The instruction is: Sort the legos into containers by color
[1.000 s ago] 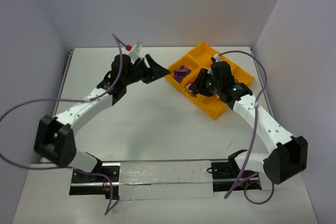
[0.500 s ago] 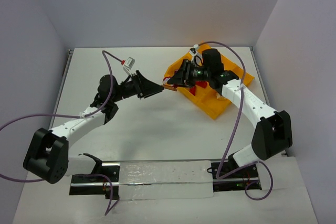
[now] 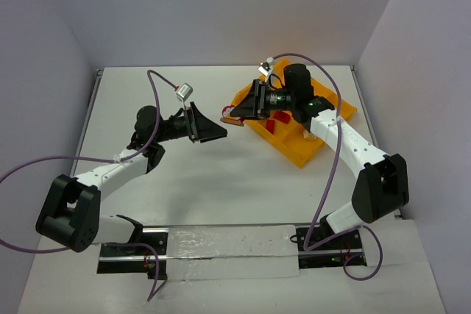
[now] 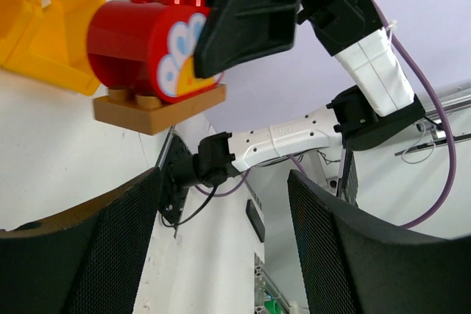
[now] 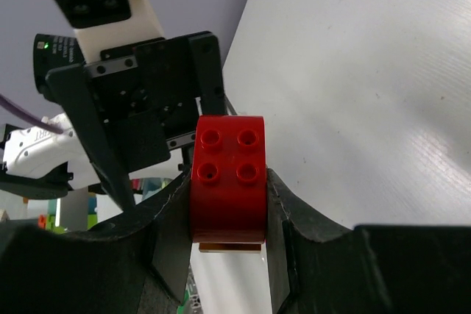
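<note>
The step in hand looks like splitting a two-colour stack so each piece can go to its own compartment. The right gripper [image 3: 237,112] is clamped on the red brick [image 5: 228,159], one finger on each side. A brown plate [image 4: 158,108] is stuck under the brick. The stack hangs in the air just off the left corner of the tray [image 3: 296,154], above the table [image 3: 221,182] and touching neither.

The left gripper [image 4: 224,174] has its jaws apart and holds nothing. The stack lies just beyond its fingertips, not between them.

The next move probably calls for the left gripper to edge forward until its fingers straddle the brown plate alone. It would then close on the plate's thin edges while the right gripper holds firm, and the two would peel apart. The plate offers little to grip, so a slip is likely if the fingers also catch the red brick.

The left arm is held high and stretched across the table, with its wrist level and its fingers pointing towards the tray. The right arm reaches out beside the tray and bends back left over it, so the two grippers face each other, close but apart.
</note>
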Controlling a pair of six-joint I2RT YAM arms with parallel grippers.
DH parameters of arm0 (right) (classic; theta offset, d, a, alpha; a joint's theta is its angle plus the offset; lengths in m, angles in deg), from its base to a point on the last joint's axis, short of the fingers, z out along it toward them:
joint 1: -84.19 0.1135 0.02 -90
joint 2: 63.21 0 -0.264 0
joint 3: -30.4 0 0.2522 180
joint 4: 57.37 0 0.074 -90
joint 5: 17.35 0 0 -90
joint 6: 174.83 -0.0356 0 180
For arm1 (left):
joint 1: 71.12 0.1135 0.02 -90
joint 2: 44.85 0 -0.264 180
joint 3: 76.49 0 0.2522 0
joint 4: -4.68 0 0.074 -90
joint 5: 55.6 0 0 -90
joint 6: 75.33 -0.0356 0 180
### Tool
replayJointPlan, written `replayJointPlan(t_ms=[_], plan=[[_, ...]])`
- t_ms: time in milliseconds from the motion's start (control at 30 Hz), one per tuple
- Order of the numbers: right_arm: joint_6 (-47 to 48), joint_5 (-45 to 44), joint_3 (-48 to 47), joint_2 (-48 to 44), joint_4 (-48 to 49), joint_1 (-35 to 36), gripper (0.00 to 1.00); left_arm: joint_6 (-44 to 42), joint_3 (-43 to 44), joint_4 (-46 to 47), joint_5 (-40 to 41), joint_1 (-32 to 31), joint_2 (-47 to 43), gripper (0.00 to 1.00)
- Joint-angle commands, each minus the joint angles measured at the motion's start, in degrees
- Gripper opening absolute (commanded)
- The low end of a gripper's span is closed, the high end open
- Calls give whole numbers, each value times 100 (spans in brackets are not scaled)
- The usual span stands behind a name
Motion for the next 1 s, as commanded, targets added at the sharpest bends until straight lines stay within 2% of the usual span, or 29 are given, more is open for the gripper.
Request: replayJointPlan(t_ms=[0, 133, 333, 500, 800, 967], plan=[[99, 462, -280, -54, 161, -30, 0, -39, 211, 494, -230, 31, 146, 75], [476, 594, -538, 56, -329, -7, 0, -178, 306, 435, -132, 31, 254, 73], [649, 683, -658, 149, -577, 2, 0, -220, 355, 442, -37, 40, 271, 73], [777, 728, -716, 240, -769, 39, 0, -21, 354, 793, -19, 48, 306, 72], [810, 775, -750, 271, -768, 152, 0, -43, 375, 828, -21, 48, 355, 62], [576, 935, -626, 223, -431, 172, 0, -91, 302, 791, 34, 48, 309, 63]])
